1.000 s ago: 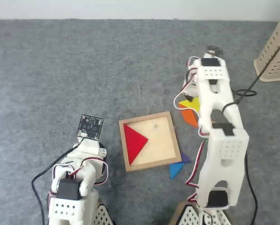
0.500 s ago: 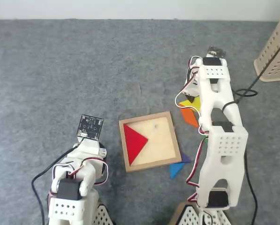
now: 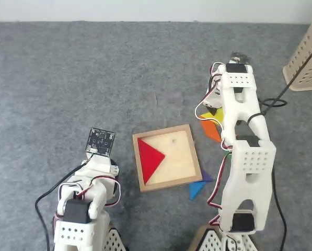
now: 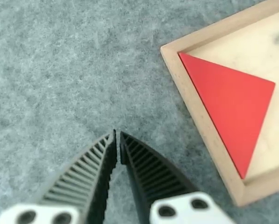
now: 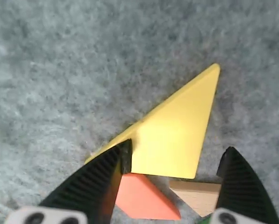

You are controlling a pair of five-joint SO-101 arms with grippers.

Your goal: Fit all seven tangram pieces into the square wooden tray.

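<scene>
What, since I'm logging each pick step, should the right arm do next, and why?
Probably close the right gripper on the yellow triangle, easing down first if it is not yet low enough. Its jaws stand open with that piece lying flat on the grey mat between them, and the square wooden tray holds just a red triangle so far.

The square wooden tray (image 3: 179, 157) lay on the table (image 3: 93, 68) at lower centre of the high view, with a large triangle (image 3: 149, 157) inside against its left wall. A small triangle (image 3: 195, 190) and a smaller piece (image 3: 206, 177) sat together just off its lower right corner. Right of its upper right corner, partly beneath the right arm (image 3: 247, 157), a far triangle (image 3: 215, 113) lay above a near parallelogram (image 3: 212, 130).
</scene>
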